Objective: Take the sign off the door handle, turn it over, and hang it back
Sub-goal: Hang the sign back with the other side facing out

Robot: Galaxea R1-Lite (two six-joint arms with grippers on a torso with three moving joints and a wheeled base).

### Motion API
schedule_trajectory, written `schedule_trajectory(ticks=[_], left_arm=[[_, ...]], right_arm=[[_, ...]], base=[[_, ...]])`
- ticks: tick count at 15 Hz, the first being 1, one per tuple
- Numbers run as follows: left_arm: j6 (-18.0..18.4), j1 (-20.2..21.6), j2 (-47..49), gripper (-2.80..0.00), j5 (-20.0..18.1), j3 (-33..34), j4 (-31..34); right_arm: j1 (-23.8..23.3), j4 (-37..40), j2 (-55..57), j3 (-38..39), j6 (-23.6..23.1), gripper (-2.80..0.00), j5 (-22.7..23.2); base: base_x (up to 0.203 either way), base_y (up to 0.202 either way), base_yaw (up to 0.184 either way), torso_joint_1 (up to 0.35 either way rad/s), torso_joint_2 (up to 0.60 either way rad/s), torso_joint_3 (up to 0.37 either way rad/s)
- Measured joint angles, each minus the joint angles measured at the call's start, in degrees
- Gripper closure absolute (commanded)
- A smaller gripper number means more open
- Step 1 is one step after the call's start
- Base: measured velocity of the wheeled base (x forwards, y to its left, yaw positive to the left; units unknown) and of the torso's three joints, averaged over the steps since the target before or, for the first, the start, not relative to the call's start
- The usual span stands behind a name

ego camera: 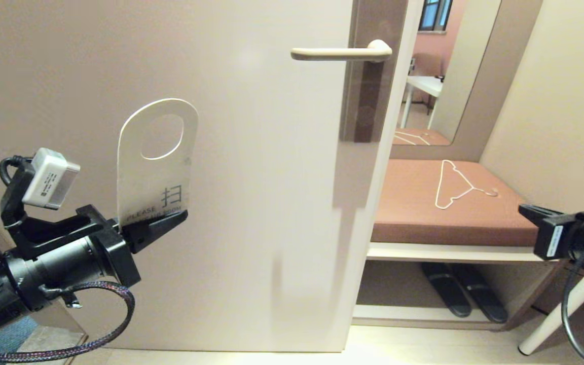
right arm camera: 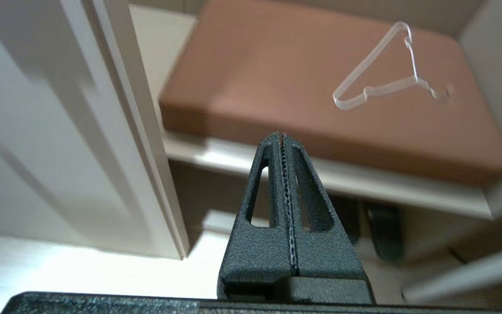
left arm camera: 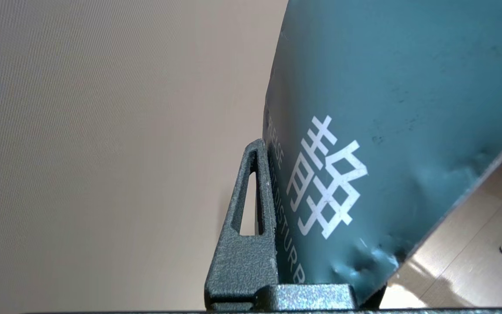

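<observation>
Left gripper [ego camera: 157, 220] clamped on the sign's [ego camera: 156, 167] bottom edge, sign upright, oval hole on top, white face out. Door handle [ego camera: 340, 52] lies up and right of it, lever horizontal, free tip nearest. Right gripper [ego camera: 527, 212] closed empty, moving at far right.

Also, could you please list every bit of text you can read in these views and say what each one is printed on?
"PLEASE", with a Chinese character 扫 above it: white side of the sign, held by the left gripper; the words after "PLEASE" are too blurred.
"PLEASE" and "DISTURB": teal side of the sign, beside large white Chinese characters, partly hidden by the fingers.
Labels on the left wrist camera and the right gripper's body: too small to read.
</observation>
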Motion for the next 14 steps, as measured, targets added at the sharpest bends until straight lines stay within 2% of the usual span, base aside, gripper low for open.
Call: schedule_trajectory(ticks=[3, 7, 11, 14], left_arm=[[-0.21, 0.04, 0.63, 0.00, 3.04, 0.23, 0.10], [-0.13, 0.04, 1.59, 0.00, 3.83, 0.20, 0.07], [-0.05, 0.12, 3.33, 0.00, 7.54, -0.23, -0.32], [0.00, 0.12, 4.20, 0.00, 8.15, -0.38, -0.45]], right_arm=[[-0.85, 0.15, -8.37, 9.89, 0.07, 0.00, -1.01], [-1.41, 0.33, -18.77, 21.66, 0.14, 0.00, -5.14], [-3.43, 6.43, -28.52, 25.33, 0.15, 0.00, -5.23], [-3.81, 15.55, -38.64, 25.65, 0.18, 0.00, -2.56]], base=[[0.000, 0.000, 0.000, 0.000, 0.00, 0.000], [0.000, 0.000, 0.000, 0.000, 0.00, 0.000], [0.000, 0.000, 0.000, 0.000, 0.00, 0.000], [0.000, 0.000, 0.000, 0.000, 0.00, 0.000]])
